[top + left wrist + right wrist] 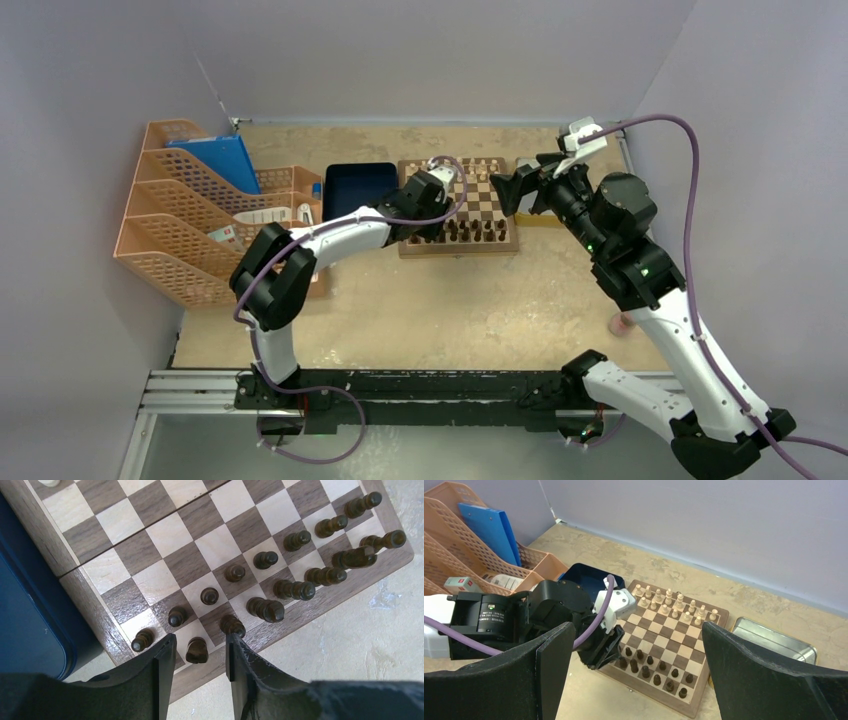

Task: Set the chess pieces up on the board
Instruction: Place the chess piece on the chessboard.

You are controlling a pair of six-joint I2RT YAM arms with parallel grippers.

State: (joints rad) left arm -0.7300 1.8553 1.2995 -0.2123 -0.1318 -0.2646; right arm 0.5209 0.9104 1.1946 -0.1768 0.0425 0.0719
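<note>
My left pincer [199, 641] stands partly open around a dark piece [196, 651], gripping nothing; the piece sits on the board [170, 532], lower centre of frame. My right pincer [638, 630] gapes wide, empty.

Top view: high, from behind, looking down on everything. Left wrist view: close over the square light-and-dark chequered wooden chessboard [150, 535], just beyond the left fingers [160, 680]. Right wrist view: farther, oblique, the same board between the right fingers [549, 670].
</note>
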